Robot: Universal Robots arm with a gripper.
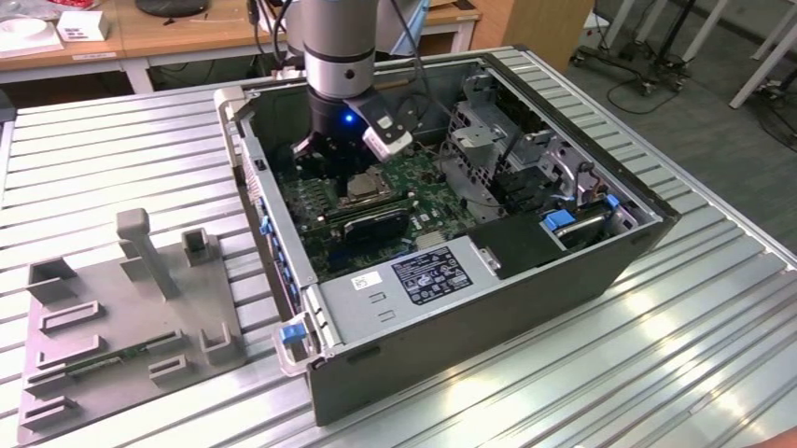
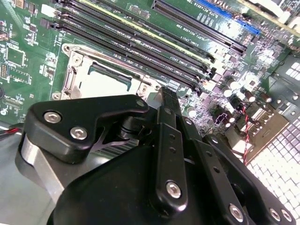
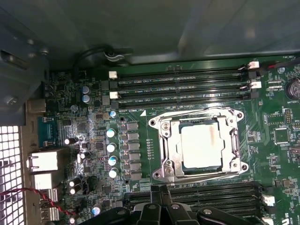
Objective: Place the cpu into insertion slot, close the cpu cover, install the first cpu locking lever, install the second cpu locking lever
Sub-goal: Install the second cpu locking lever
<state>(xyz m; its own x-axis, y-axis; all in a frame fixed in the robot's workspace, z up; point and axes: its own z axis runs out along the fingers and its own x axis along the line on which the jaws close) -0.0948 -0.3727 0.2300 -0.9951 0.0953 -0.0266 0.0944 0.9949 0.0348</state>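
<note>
Even overhead room light is falling across the scene, glaring off the ribbed table [image 1: 697,355] in the exterior view. A blue lamp is glowing just above the tool [image 1: 327,149]. In the second wrist view the tool [image 2: 164,101] is looking soft, and the circuit board [image 2: 28,61] beyond it is washing out pale.

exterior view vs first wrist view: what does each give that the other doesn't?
Exterior view alone: the whole open computer case on the slatted table, the arm reaching down into it, and a grey fixture at the exterior view's left.

First wrist view alone: the cpu seated in the insertion slot, the cpu cover closed around it, and the memory slots.

Both: the green motherboard with the socket, and the gripper close beside it.
</note>
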